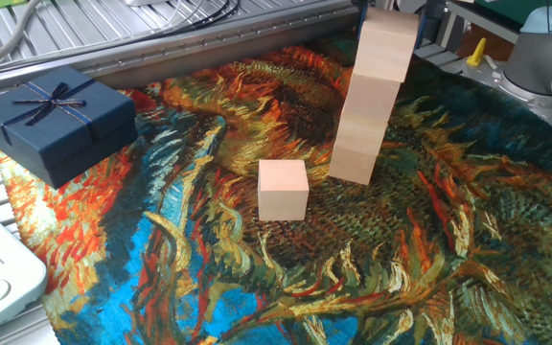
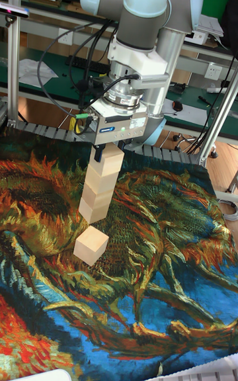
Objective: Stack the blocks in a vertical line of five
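On the painted cloth surface, the loose block sits just beside the stack, below the end effector clamping its top block.

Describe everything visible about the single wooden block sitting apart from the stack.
The lone block is a plain pale beige cube that looks like smooth wood, with unmarked faces and crisp edges. It sits upright and flat on the painted cloth, in front of the base of the leaning stack but separated from it by a narrow gap. Nothing touches it except the cloth beneath. The gripper is up at the stack's top block, well away from it.
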Tool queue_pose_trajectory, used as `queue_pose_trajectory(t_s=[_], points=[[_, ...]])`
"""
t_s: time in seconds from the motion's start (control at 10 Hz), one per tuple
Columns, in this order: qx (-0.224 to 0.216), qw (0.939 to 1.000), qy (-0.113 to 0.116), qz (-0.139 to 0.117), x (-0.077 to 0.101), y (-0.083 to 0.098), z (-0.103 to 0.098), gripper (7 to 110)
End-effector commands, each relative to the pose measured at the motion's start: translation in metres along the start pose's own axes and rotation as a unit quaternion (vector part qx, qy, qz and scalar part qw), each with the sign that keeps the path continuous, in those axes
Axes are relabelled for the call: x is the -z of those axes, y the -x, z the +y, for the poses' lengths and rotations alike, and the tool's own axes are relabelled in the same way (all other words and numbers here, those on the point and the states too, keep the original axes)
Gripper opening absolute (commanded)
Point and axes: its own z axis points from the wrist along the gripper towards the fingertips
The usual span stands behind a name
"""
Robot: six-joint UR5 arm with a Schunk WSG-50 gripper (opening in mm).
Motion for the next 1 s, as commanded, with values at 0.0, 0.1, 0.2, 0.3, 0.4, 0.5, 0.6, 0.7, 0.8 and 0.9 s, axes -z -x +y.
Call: queue_pose_trajectory(t_s=[0.0, 0.1, 0.2, 0.3, 0.4, 0.5, 0.6, 0.7, 0.8, 0.9], points=[[0.000, 1.0000, 0.004, -0.005, 0.0005, 0.0019, 0.0010, 7], [0.000, 1.0000, 0.004, -0.005, 0.0004, 0.0020, 0.0010, 7], [-0.001, 1.0000, 0.007, -0.007, 0.0001, 0.0034, 0.0024, 7], [-0.002, 1.0000, 0.007, -0.006, -0.0001, 0.0032, 0.0024, 7], [-0.002, 1.0000, 0.007, -0.005, 0.0001, 0.0024, 0.0020, 7], [-0.001, 1.0000, 0.007, -0.003, 0.0003, 0.0015, 0.0019, 7], [-0.001, 1.0000, 0.006, -0.001, 0.0010, 0.0007, 0.0006, 7], [0.001, 1.0000, 0.001, 0.001, 0.0018, -0.0002, -0.0018, 7], [0.005, 1.0000, 0.001, 0.001, 0.0019, -0.0001, -0.0018, 7], [0.007, 1.0000, 0.000, 0.002, 0.0017, -0.0008, -0.0028, 7]])
